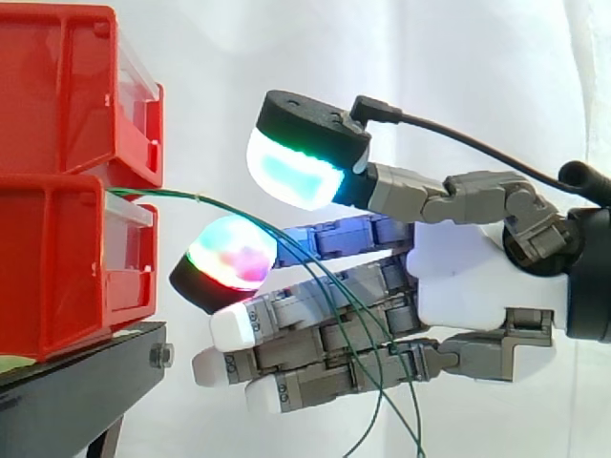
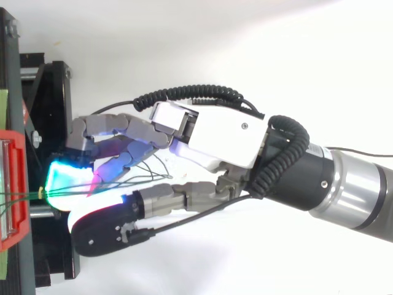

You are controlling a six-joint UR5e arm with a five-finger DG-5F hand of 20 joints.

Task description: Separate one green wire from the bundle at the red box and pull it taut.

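Observation:
Two red bins are stacked at the left, the upper one (image 1: 57,105) on the lower one (image 1: 57,267). A bundle of thin green wires (image 1: 325,277) leaves the gap between them, is tied together at a small knot (image 1: 196,198), then fans out and droops across my hand (image 1: 458,277) to the bottom edge. My hand reaches toward the bins with its fingers nearly straight. The thumb pad (image 1: 296,172) glows cyan above the wires and stands apart from them. A finger pad (image 1: 234,253) glowing green and magenta sits just under them. From above, the wires (image 2: 21,198) run from the red bin (image 2: 13,190) between the glowing pads.
The bins rest on a black stand (image 1: 86,367) with a bolt at its corner. A white curtain hangs behind. The arm (image 2: 344,184) comes in from the right, and there is free room below and to the right of the hand.

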